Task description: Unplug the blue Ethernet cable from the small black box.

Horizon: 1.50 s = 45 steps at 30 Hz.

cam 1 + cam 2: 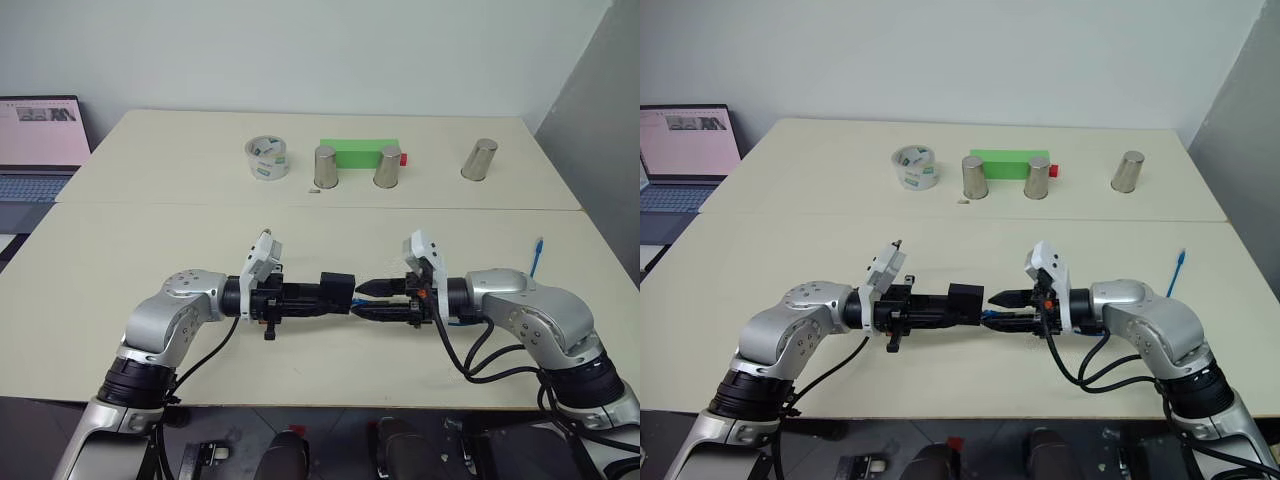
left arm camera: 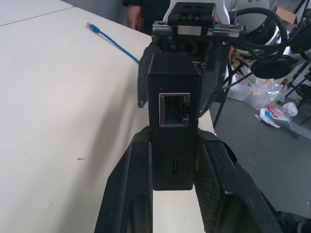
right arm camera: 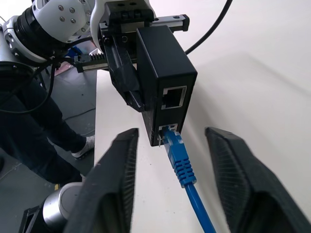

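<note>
While the left pincer (image 1: 322, 293) clamps the small black box (image 1: 337, 289) at centre frame above the table (image 1: 300, 230), the right pincer (image 3: 175, 179) stands wide astride the blue Ethernet cable (image 3: 181, 162), still plugged in. Next, it should likely close on the plug and pull straight back.

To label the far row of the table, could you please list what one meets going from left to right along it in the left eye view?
Open laptop → clear tape roll → first metal cup → second metal cup → small red block → third metal cup. The green block behind the cups overlaps them, so it is left out.
</note>
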Motion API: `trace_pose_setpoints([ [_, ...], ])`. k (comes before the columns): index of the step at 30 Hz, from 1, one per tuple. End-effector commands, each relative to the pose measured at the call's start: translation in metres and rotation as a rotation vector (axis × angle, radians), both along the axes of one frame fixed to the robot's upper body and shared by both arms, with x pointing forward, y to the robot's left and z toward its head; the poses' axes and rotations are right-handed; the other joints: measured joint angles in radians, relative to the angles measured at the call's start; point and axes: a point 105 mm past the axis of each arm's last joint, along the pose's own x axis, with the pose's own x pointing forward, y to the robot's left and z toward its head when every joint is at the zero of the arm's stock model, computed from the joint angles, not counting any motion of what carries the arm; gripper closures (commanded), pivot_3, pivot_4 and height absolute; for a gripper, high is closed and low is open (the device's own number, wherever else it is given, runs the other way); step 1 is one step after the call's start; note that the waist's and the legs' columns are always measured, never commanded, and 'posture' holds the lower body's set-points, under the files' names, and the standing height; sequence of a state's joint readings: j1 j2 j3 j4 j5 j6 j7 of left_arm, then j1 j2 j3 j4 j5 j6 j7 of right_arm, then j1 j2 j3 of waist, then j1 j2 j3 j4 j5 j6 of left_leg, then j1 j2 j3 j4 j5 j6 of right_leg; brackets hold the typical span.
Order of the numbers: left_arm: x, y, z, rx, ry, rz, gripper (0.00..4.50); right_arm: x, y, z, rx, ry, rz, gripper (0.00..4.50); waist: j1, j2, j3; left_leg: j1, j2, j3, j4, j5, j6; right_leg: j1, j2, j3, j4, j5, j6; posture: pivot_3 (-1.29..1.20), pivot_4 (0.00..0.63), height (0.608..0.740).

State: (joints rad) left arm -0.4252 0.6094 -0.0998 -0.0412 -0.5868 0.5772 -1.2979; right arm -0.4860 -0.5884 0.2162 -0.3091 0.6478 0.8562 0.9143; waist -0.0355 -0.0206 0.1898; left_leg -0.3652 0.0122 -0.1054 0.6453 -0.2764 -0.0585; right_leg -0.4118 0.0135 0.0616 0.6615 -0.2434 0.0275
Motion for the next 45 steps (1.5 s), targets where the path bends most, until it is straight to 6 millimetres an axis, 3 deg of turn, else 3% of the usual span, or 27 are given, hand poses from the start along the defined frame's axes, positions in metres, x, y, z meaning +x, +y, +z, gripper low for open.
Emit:
trace_pose_setpoints([
  [1,-0.002,-0.004,0.010,-0.024,-0.043,-0.015,3.72,-0.004,0.003,0.008,-0.007,-0.056,0.044,3.27,0.000,0.000,0.000,0.000,0.000,0.000,0.000,0.000,0.000,0.000,0.000,0.000,0.000,0.000,0.000,0.00,0.150,0.740],
  [6,-0.002,-0.005,0.011,-0.030,-0.041,-0.014,3.72,-0.006,0.004,0.006,-0.029,-0.077,0.069,4.44,0.000,0.000,0.000,0.000,0.000,0.000,0.000,0.000,0.000,0.000,0.000,0.000,0.000,0.000,0.000,0.00,0.150,0.740],
  [17,-0.005,-0.005,0.010,-0.016,-0.035,-0.035,3.72,-0.004,0.001,0.003,-0.071,-0.086,0.093,4.45,0.000,0.000,0.000,0.000,0.000,0.000,0.000,0.000,0.000,0.000,0.000,0.000,0.000,0.000,0.000,0.00,0.150,0.740],
  [23,0.001,0.011,0.005,0.075,-0.097,-0.009,3.72,0.005,-0.023,-0.011,-0.178,-0.071,0.070,4.45,0.000,0.000,0.000,0.000,0.000,0.000,0.000,0.000,0.000,0.000,0.000,0.000,0.000,0.000,0.000,0.00,0.150,0.740],
  [31,0.006,0.029,0.001,0.171,-0.166,0.032,3.72,0.017,-0.041,-0.013,-0.219,-0.089,0.001,4.46,-0.001,0.000,0.000,0.000,0.000,0.000,-0.001,0.000,0.000,-0.001,0.000,0.000,0.000,0.000,0.000,0.00,0.150,0.740],
  [34,0.008,0.031,-0.001,0.176,-0.168,0.058,3.72,0.052,-0.049,-0.001,-0.189,-0.209,-0.173,4.46,-0.002,0.000,0.000,-0.001,0.000,0.001,0.000,0.000,0.000,-0.001,0.000,0.000,-0.001,0.000,0.000,0.00,0.150,0.740],
  [35,0.009,0.031,-0.002,0.175,-0.164,0.077,3.72,0.075,-0.058,0.004,-0.188,-0.273,-0.297,4.46,-0.005,0.000,0.000,-0.001,0.000,0.001,0.000,0.000,0.000,-0.001,0.000,0.001,-0.001,0.000,0.000,0.00,0.150,0.740],
  [37,0.010,0.031,-0.004,0.178,-0.159,0.101,3.72,0.103,-0.070,0.008,-0.198,-0.352,-0.456,4.46,-0.013,0.000,0.001,-0.001,0.000,0.003,0.000,0.000,0.000,-0.002,0.000,0.002,0.000,0.001,0.002,0.00,0.150,0.740],
  [40,0.010,0.030,-0.008,0.185,-0.146,0.121,3.72,0.139,-0.095,0.007,-0.218,-0.403,-0.715,4.46,-0.017,0.000,0.000,-0.001,0.000,0.004,0.000,0.000,0.000,-0.003,0.000,0.003,0.001,0.001,0.002,0.00,0.150,0.740],
  [42,0.009,0.029,-0.010,0.186,-0.141,0.130,3.72,0.151,-0.105,0.000,-0.240,-0.409,-0.800,4.46,-0.019,0.000,0.000,-0.001,0.000,0.005,0.000,0.000,0.000,-0.004,0.000,0.004,0.001,0.001,0.002,0.00,0.150,0.740],
  [43,0.010,0.029,-0.010,0.185,-0.143,0.137,3.72,0.152,-0.105,-0.002,-0.244,-0.410,-0.805,3.76,-0.019,0.000,0.000,-0.002,0.000,0.005,-0.001,0.000,0.000,-0.004,0.000,0.005,0.002,0.001,0.002,0.00,0.150,0.740],
  [45,0.011,0.029,-0.011,0.185,-0.143,0.154,3.72,0.155,-0.104,-0.004,-0.242,-0.410,-0.810,3.35,-0.018,0.000,0.000,-0.004,0.000,0.005,-0.001,0.000,0.000,-0.006,0.000,0.005,0.001,0.002,0.000,0.00,0.150,0.740],
])
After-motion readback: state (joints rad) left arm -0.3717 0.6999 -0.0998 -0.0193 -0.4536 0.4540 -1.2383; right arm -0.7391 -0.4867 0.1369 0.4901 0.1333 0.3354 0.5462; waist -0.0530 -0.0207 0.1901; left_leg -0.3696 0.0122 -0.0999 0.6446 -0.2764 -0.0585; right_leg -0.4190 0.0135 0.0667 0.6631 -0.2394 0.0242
